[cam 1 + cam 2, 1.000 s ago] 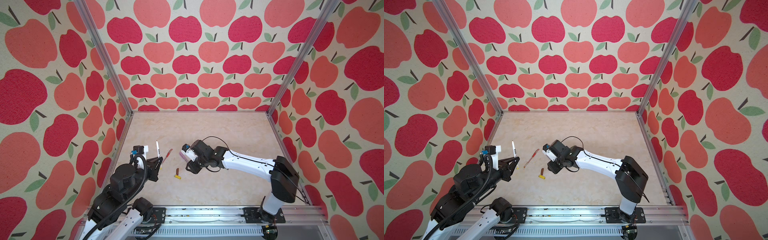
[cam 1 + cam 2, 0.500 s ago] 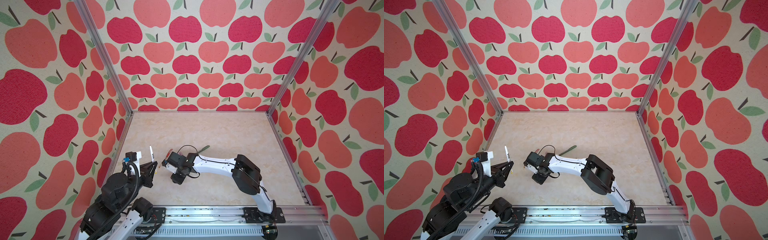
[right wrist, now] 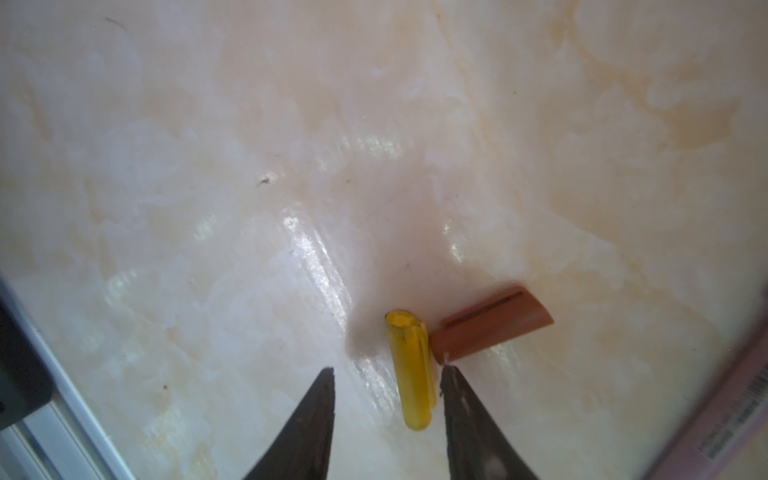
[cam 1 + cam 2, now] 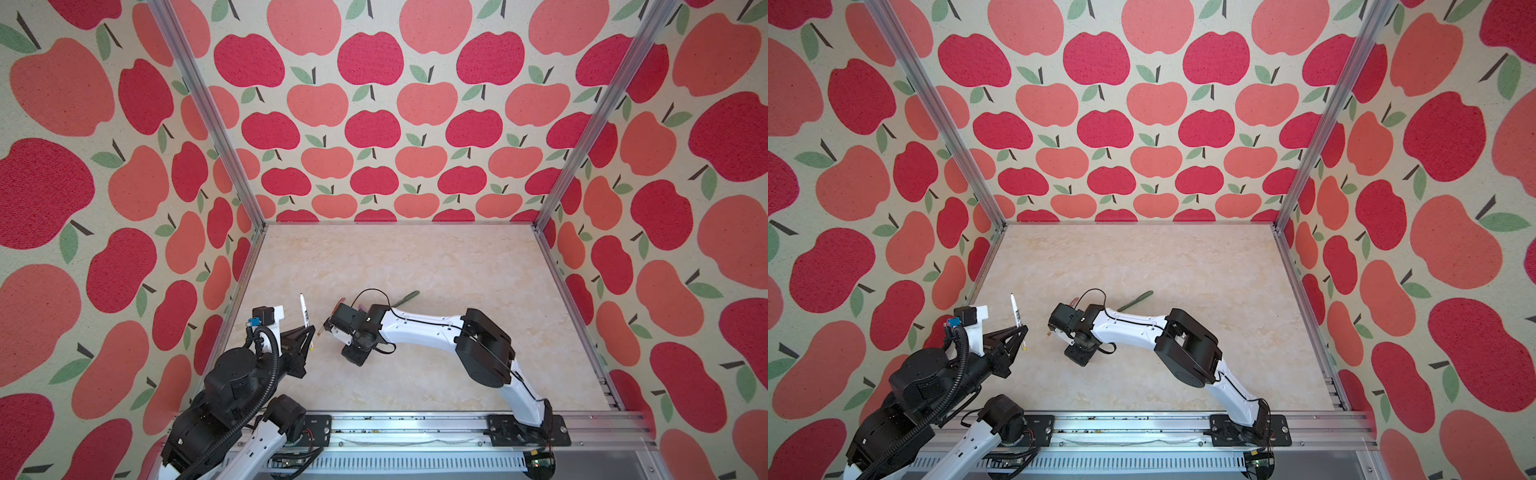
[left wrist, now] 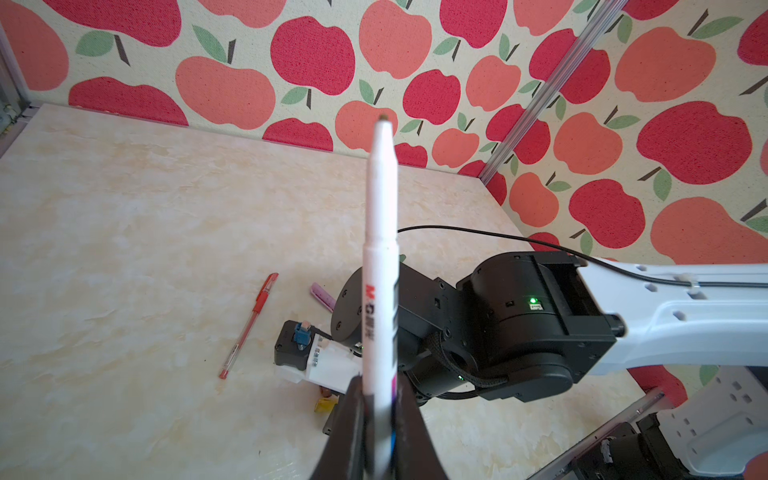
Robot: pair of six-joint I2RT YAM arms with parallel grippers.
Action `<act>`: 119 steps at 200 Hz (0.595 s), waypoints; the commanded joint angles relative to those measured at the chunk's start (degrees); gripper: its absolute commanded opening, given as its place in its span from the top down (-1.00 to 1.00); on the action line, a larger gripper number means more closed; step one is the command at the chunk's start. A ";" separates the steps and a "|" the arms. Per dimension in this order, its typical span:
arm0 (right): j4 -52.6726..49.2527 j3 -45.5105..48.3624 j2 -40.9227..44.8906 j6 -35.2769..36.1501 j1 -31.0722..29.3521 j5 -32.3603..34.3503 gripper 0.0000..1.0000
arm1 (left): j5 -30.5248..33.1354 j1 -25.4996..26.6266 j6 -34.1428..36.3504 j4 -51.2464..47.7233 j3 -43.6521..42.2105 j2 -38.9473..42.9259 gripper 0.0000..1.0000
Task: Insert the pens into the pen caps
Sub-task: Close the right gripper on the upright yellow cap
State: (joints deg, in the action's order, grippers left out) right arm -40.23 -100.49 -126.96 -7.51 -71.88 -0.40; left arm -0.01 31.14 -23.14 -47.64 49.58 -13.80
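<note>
We've got the left gripper [image 5: 379, 388] clamped on the white pen [image 5: 380, 249], tip up. Our right gripper [image 3: 388, 372] sits open either side of the yellow cap [image 3: 411, 374], brown cap [image 3: 490, 324] touching it.

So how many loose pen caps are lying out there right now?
2. The yellow cap lies between the open jaws of the right gripper; the brown cap lies beside it, one end touching its side. Others may be hidden.

Bright even light, soft shadows, glare streaks on tabletop [image 3: 316, 249], wrist-view jaws blurred
</note>
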 commanded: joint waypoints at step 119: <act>-3.90 -1.09 -4.06 0.68 -0.02 0.14 0.53 | -0.34 -0.29 -0.65 -0.09 0.16 0.03 1.00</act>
State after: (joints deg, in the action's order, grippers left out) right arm -41.04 -102.85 -129.67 -6.61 -71.85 -0.01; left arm -0.01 31.14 -23.44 -48.03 49.58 -13.76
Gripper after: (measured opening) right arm 0.260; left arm 0.130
